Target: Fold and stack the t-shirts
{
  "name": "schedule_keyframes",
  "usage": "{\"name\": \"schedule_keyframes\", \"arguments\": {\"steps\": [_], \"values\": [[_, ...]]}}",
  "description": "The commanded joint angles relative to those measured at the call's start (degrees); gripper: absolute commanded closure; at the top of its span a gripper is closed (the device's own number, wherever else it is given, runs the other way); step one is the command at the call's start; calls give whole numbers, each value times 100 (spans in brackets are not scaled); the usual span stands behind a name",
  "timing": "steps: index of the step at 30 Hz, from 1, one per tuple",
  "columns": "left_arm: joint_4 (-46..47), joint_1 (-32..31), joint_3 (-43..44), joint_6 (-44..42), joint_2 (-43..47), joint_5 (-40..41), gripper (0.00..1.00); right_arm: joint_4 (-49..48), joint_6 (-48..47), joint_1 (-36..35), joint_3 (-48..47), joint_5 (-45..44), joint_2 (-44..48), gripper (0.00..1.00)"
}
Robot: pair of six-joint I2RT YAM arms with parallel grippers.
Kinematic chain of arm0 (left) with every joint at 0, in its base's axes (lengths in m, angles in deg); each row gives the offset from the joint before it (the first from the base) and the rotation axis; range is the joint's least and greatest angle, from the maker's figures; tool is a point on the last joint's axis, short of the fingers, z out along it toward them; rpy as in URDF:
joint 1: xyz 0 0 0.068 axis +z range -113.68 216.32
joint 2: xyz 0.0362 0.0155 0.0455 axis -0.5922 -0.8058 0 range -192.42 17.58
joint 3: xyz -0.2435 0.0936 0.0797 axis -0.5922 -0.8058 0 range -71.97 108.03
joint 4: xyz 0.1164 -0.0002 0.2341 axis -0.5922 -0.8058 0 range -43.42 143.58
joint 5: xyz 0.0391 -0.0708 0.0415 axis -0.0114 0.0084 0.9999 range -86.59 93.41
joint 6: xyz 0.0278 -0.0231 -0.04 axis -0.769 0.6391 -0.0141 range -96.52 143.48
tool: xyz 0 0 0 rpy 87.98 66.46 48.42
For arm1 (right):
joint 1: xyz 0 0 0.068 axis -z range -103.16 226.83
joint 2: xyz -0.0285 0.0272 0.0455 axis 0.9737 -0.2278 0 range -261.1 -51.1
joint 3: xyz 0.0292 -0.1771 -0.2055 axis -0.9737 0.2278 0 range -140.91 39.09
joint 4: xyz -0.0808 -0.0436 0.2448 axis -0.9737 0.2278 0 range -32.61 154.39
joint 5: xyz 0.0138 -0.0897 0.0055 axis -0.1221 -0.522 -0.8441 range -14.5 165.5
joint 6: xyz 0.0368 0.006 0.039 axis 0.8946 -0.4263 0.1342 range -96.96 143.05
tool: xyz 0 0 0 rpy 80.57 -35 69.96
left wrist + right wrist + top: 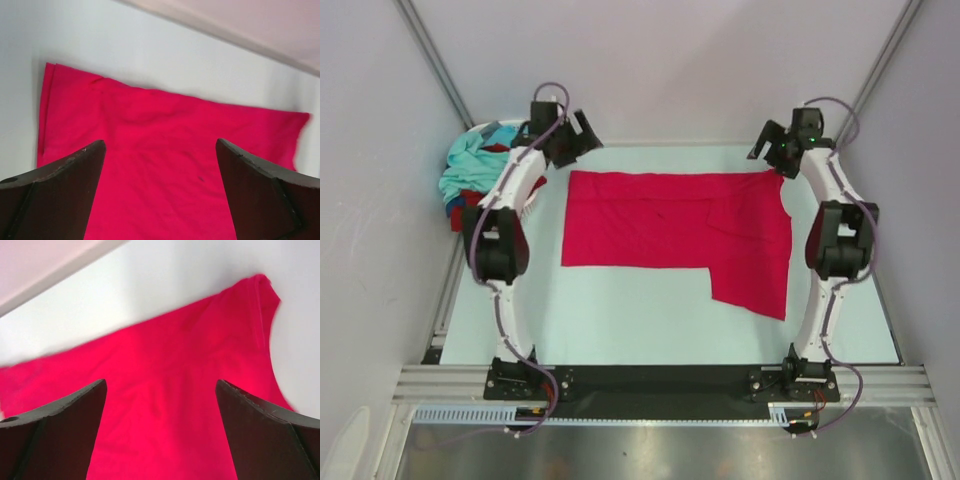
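A crimson-pink t-shirt (675,232) lies flat on the table, partly folded, with one flap hanging lower at the right (752,280). My left gripper (572,140) hovers open above its far left corner; the wrist view shows the shirt (160,150) between wide-apart fingers (60,195). Over the far right corner my right gripper (775,148) is open too, the cloth (165,390) below its spread fingers (265,435), nothing held. Light teal (470,165) and dark red (465,200) t-shirts sit heaped at the far left.
The heap of shirts rests in a white basket (480,127) at the table's far left edge, behind the left arm. Grey walls close in the back and sides. A black rail (660,380) runs along the near edge.
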Motion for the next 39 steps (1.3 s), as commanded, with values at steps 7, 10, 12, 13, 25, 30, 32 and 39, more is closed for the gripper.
{"name": "schedule_keyframes", "arguments": {"steps": [7, 10, 12, 13, 25, 30, 32, 39], "values": [[1018, 24, -4141, 486, 4301, -22, 3, -166, 591, 31, 4010, -464, 4649, 0], [1028, 41, -5694, 838, 5286, 135, 6, 63, 1110, 31, 5259, -815, 5809, 0], [966, 59, -6251, 1093, 5899, 346, 8, 316, 1383, 40, 5961, -912, 6406, 0], [896, 68, -6497, 1338, 6034, 408, 9, 457, 1471, 40, 6147, -1069, 6549, 0], [1344, 551, -8030, 1982, 5448, 751, 25, 872, 2211, 558, 7670, -1299, 7421, 12], [1739, 551, -7801, 1929, 4911, 839, 32, 749, 2096, 611, 7679, -1484, 7122, 18], [1870, 551, -7748, 1903, 4656, 892, 36, 661, 2070, 646, 7705, -1484, 7052, 18], [2082, 534, -7546, 1841, 4278, 1076, 42, 564, 1981, 743, 7644, -1458, 6867, 19]]}}
